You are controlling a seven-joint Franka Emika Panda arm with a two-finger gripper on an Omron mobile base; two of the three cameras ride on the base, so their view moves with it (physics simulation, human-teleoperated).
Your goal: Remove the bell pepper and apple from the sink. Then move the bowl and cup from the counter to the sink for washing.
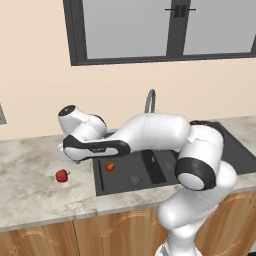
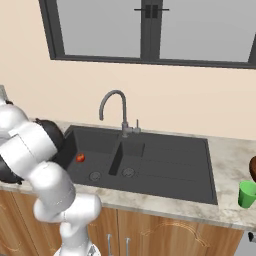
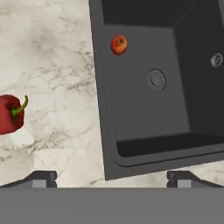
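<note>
Now hovering with gripper (image 3: 111, 177) spread wide and empty above the sink (image 3: 109, 131) rim; bell pepper (image 3: 9, 113) resting on the surface (image 3: 57, 65) beside the sink, apple (image 3: 119, 44) down inside its basin.

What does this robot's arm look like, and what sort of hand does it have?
The arm is made of smooth, rounded, glossy white segments with dark bands at the joints. Its gripper has two small dark finger tips. No loose cables show.

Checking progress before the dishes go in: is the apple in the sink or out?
In. The apple lies on the sink floor; the bell pepper is on the counter.
</note>
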